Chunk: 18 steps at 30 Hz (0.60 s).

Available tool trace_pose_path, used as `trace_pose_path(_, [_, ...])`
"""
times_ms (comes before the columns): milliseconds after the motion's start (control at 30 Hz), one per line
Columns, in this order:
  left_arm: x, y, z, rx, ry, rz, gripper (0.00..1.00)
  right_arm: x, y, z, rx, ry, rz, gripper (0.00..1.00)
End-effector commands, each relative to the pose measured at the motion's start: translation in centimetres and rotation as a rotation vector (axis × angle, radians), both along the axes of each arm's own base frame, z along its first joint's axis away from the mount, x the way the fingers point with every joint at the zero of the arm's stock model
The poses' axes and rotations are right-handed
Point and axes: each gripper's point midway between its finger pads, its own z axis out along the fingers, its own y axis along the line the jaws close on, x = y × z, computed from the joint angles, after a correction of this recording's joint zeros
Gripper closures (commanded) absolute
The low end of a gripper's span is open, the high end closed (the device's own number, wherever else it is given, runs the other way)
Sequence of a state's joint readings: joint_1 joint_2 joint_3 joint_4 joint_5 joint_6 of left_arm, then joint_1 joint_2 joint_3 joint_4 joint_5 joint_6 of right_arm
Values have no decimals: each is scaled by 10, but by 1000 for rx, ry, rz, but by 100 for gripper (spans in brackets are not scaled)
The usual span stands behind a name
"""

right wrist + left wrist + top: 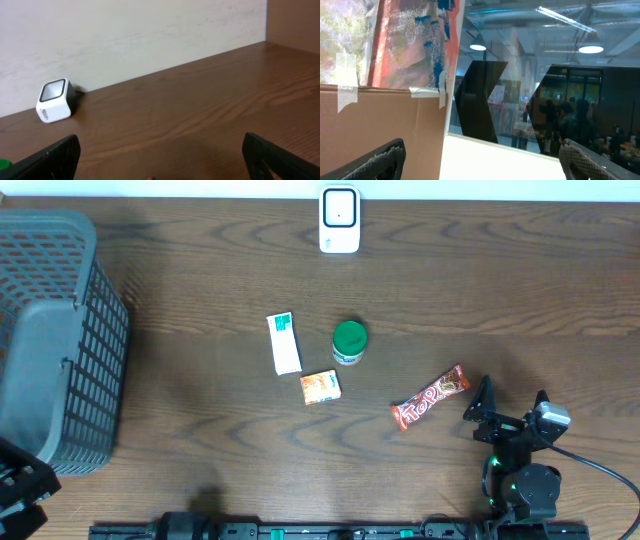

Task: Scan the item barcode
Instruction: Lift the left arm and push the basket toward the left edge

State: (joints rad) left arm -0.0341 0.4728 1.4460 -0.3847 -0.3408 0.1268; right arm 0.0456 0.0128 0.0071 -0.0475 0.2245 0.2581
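The left pincer and right pincer stand wide, empty; the flat red foil candy bar may slide on the worktop, barcode perhaps underneath

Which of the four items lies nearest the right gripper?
The red candy bar, just beside the right gripper; the green-lidded jar, orange packet and white box all lie farther off.

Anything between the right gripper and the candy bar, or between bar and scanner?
Nothing visible. Only table separates the right gripper from the candy bar; the green-lidded jar sits clear of the path to the scanner.
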Motion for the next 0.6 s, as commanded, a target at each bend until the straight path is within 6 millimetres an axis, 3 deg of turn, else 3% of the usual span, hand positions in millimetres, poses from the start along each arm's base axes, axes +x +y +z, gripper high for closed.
trace_pose_path(0, [-9, -2, 1, -4, -23, -15, 2, 0, 1, 0, -13, 2, 6, 1])
trace_pose_path(200, [-42, -1, -3, -9, -82, -22, 2, -1, -4, 0, -15, 1, -29, 1])
trace_pose_path(300, [-52, -1, -20, -16, -67, -25, 2, -1, -5, 0, -14, 2, -31, 1])
trace_pose_path(433, [-41, -1, -52, -35, 9, -35, 2, 0, -1, 8, 21, -37, -8, 1])
trace_pose_path(567, [-11, -2, -85, -35, 108, -34, 2, 2, 47, 2, -32, -8, 270, 1])
